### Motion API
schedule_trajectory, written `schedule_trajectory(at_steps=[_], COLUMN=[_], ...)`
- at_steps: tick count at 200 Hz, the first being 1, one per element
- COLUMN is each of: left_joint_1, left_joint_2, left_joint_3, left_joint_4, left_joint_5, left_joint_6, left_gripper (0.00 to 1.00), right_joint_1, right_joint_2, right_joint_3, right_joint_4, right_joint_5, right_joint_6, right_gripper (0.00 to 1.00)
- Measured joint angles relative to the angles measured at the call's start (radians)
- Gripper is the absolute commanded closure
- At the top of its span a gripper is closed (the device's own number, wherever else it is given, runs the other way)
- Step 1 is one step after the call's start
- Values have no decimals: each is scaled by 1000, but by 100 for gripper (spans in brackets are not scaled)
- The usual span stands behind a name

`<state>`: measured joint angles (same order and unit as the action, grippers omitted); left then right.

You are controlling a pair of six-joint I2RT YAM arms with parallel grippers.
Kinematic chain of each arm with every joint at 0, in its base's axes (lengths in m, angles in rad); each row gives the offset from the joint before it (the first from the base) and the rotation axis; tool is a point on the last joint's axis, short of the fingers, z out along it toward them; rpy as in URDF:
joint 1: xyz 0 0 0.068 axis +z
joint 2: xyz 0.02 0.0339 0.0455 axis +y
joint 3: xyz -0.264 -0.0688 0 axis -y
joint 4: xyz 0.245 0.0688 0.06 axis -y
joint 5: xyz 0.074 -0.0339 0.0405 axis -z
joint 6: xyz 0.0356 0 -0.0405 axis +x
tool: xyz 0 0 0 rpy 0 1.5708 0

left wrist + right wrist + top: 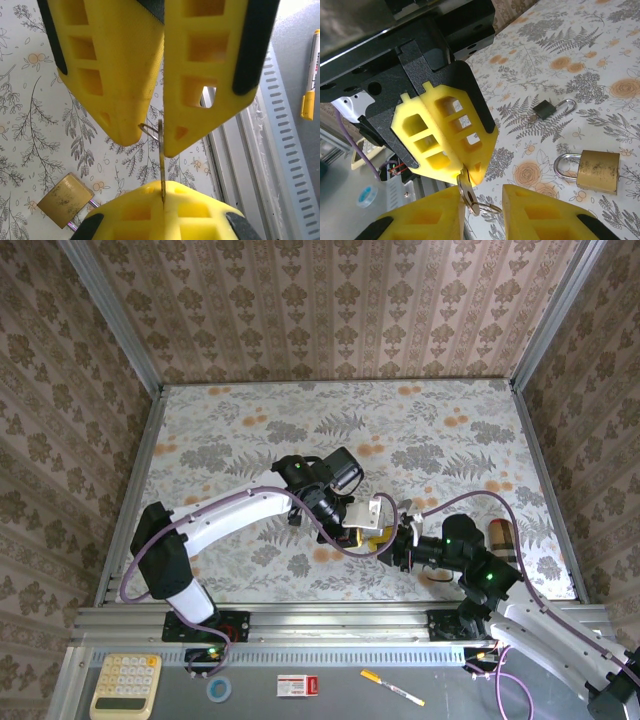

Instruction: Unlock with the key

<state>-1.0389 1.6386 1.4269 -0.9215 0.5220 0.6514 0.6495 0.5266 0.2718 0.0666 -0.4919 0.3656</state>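
Right wrist: left pincer [469, 174] clamped on key [466, 193], right pincer [483, 190] apparently apart; left wrist: apparently together, unclear.

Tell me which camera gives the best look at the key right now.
Right wrist: the key shows its flat side, with its ring, hanging from the shut left gripper inside the open right gripper. Left wrist shows the key edge-on, as a thin line. In top external it is too small to make out.

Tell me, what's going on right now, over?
Left gripper shut on key. Right gripper astride it, grip unclear. Brass padlock on table, untouched. Nothing blocking.
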Motion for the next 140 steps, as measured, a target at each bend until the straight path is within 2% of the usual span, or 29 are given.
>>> schedule_trajectory(at_steps=[36, 125, 140], left_joint_1=[0, 0, 0], left_joint_2=[0, 1, 4], left_joint_3=[0, 1, 3], left_joint_4=[-7, -31, -33], left_joint_5=[3, 2, 2], left_joint_6=[0, 0, -1], left_gripper=[100, 100, 92], right_joint_1=[10, 23, 24], right_joint_2=[15, 16, 17], right_joint_3=[0, 0, 0], right_joint_4=[21, 47, 50], right_joint_5=[0, -17, -19], right_joint_6=[-1, -6, -1], right_gripper=[77, 100, 100])
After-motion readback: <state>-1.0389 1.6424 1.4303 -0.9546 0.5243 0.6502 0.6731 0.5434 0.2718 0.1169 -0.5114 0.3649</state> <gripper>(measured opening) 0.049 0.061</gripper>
